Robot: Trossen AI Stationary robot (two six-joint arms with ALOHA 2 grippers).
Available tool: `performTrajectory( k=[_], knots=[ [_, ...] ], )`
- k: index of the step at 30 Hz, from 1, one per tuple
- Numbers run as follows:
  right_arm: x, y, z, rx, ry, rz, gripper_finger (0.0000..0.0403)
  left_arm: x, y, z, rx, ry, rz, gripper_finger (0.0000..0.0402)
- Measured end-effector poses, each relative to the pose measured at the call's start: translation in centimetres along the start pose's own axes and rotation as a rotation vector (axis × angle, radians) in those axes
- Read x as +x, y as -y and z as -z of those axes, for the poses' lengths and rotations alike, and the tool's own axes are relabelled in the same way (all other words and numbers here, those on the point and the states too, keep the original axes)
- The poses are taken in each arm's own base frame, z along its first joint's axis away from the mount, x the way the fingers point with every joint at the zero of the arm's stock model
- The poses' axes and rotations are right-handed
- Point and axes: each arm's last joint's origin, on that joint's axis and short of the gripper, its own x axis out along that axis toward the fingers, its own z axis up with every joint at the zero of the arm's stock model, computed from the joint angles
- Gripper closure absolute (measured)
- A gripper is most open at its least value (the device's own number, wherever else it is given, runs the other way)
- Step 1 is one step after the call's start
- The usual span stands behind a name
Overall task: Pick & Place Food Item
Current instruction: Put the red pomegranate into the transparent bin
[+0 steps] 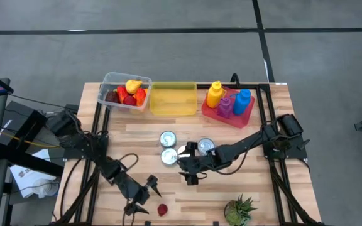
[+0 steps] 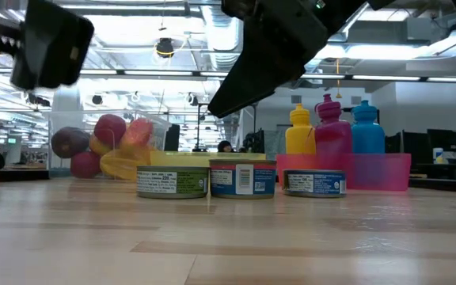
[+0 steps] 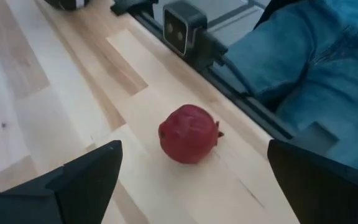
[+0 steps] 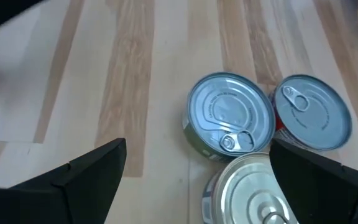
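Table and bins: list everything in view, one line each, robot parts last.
Round red toy fruit: one, red, near table edge by the left pincer.
Flat metal cans: four, silver lids, table centre, clustered.
Clear plastic bin: one, far left, holding red and yellow toy fruit.
Yellow plastic bin: one, far centre.
Pink plastic bin: one, far right, holding yellow, magenta and blue bottles.
Small green plant: one, near edge, right.
Left pincer: open, fruit ahead of it.
Right pincer: open, over cans.
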Motion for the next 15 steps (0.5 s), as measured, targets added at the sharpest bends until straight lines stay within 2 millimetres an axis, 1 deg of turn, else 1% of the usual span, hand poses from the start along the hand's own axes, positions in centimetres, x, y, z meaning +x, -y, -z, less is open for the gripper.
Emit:
performTrajectory(
  k=[5, 9, 12, 15],
  knots=[
    [-0.2, -0.3, 0.1, -0.005, 0.004, 0.034, 0.0021, 2.2, 0.3, 0.1, 0.004, -0.023, 0.028, 0.0018],
    [-0.3, -0.5, 0.2, -0.001, 0.004, 0.059, 0.0021, 3.6, 0.5, 0.2, 0.019, -0.035, 0.038, 0.0024],
    [-0.3, -0.6, 0.2, 0.003, 0.001, 0.062, 0.0021, 4.2, 0.6, 0.0, 0.056, -0.021, 0.054, 0.0025],
    [-0.4, -0.8, 0.3, -0.001, 0.003, 0.068, 0.0021, 4.3, 0.4, -0.3, 0.088, -0.007, 0.053, 0.0025]
  ],
)
